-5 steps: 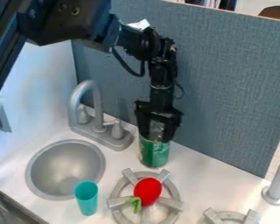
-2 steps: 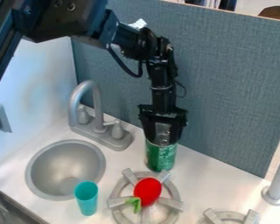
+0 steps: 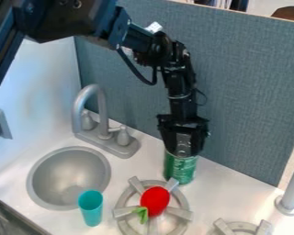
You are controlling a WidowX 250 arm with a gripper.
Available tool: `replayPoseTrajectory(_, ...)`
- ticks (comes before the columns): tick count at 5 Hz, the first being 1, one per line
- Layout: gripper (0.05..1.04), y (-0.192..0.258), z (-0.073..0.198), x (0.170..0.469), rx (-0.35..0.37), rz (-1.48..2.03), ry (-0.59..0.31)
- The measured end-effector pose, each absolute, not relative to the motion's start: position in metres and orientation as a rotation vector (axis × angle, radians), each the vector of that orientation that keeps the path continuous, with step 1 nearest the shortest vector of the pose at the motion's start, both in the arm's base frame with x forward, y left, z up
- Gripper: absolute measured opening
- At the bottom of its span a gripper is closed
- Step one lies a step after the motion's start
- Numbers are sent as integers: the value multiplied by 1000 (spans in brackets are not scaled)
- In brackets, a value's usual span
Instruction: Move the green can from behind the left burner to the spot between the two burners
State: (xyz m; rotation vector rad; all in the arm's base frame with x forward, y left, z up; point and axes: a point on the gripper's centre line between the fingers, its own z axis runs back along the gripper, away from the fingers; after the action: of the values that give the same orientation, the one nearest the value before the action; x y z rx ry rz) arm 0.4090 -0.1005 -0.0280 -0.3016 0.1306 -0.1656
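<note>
claw grips an upright green can, pale-marked.

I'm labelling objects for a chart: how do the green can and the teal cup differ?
The can is darker green with lighter markings; the cup is plain teal. The claw grips the can's top, while the cup stands free beside the sink. The can looks wider than the cup. Both look roughly cylindrical.

A teal cup stands near a round sink.

White countertop, teal cup beside the round sink, green can upright near a gray burner
</note>
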Motion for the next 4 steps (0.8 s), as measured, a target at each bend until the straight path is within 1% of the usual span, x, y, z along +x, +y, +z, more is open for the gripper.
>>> replayPoseTrajectory(1, 1000, -116, -27, 406, -340, -195, 131)
replayPoseTrajectory(2, 1000, -127, -27, 403, -354, -221, 136)
replayPoseTrajectory(3, 1000, -138, -26, 398, -383, -245, 147)
replayPoseTrajectory(4, 1000, -151, -26, 393, -390, -280, 157)
